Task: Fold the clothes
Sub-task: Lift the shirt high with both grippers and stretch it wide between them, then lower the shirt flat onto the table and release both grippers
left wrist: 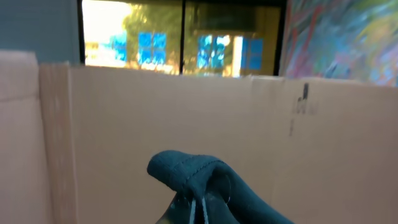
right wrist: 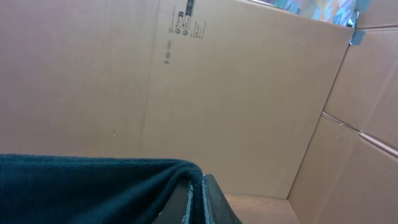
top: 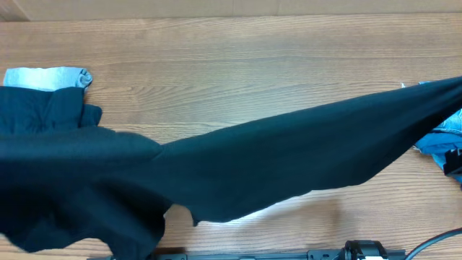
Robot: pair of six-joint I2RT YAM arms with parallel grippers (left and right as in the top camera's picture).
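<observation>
Overhead: the black cloth (top: pixel 289 159) runs as one long band across the bench (top: pixel 216 65), from a broad mass at the lower left to a narrower end at the right edge; I cannot see either arm under it from here. A pale denim piece (top: pixel 50 76) lies at the upper left, just behind the black mass; a blue piece (top: pixel 440 133) shows at the right edge, partly under the band.

Left wrist: the left gripper (left wrist: pixel 198 208) is pinched tight on a bunched fold of the black cloth (left wrist: pixel 186 171), which humps up above its tips; a cardboard wall (left wrist: pixel 186 112) and a window (left wrist: pixel 149 43) stand behind.

Right wrist: the right gripper (right wrist: pixel 196 199) is likewise clamped on the cloth's edge (right wrist: pixel 87 186), the fabric drawn off to the left; cardboard (right wrist: pixel 236 93) fills the background.
</observation>
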